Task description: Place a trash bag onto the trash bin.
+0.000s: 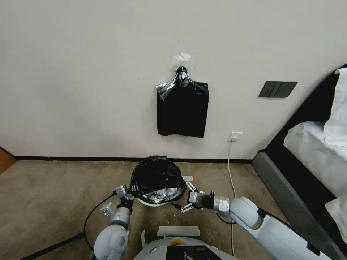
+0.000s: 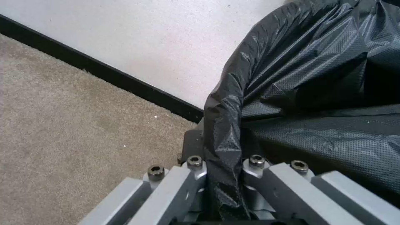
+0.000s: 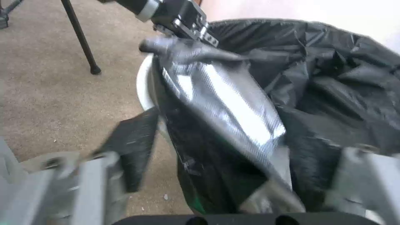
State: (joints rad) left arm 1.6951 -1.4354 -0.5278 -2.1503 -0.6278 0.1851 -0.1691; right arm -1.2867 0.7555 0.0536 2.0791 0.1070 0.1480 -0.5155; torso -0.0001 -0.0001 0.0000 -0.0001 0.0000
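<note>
Bag draped over the bin, my left gripper holding its edge.

On the carpet by the wall I see the trash bag (image 1: pixel 157 178) spread over the mouth of the trash bin (image 1: pixel 150 202), whose cream rim peeks out at the near side. A bundle of black bags (image 1: pixel 182 110) hangs on the wall above. My left gripper (image 2: pixel 223 175) is clamped on a fold of the bag's left edge. My right gripper (image 1: pixel 187 197) sits just beside the bin's right, fingers spread wide, gripping nothing.
</note>
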